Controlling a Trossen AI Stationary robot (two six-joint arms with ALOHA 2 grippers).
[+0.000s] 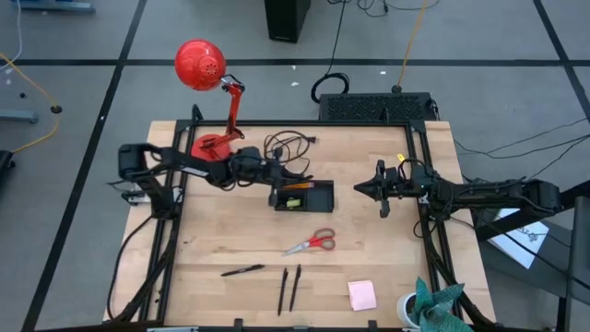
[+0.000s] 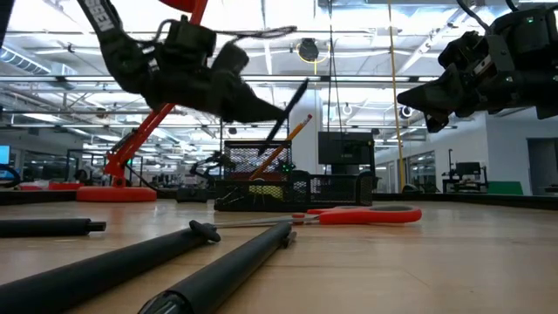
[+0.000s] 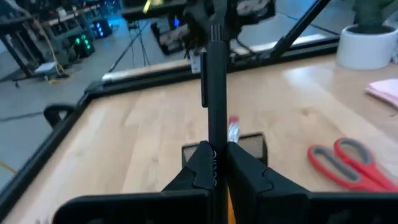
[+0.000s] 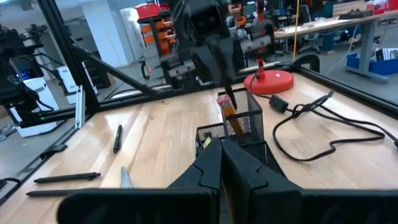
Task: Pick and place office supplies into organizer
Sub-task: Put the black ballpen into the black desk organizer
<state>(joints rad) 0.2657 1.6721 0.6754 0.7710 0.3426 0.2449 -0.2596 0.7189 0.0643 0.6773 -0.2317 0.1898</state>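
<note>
Looking down in the high view, left gripper (image 1: 277,172) sits at the upper-left corner of the small black low-walled organizer tray (image 1: 318,196) on the light wooden table (image 1: 230,235), far nearer it than the right gripper (image 1: 361,188), which waits well apart on the tray's other side; red-handled scissors (image 1: 312,243), three more black pens (image 1: 242,270) and pink sticky-note pad (image 1: 361,294) lie along the near part of the table

Low view: slim black pen (image 2: 286,112) slants tip-down from the left fingers, hanging above the mesh cup end of the tray beside an orange pencil (image 2: 281,151) already standing there

Left wrist view: fingers (image 3: 200,165) clenched on the pen's shaft, long axis standing steeply across them

Right wrist view: right fingers (image 4: 208,163) clenched on nothing, aimed at tray

Some lettering shows on the held pen and the left arm
</note>
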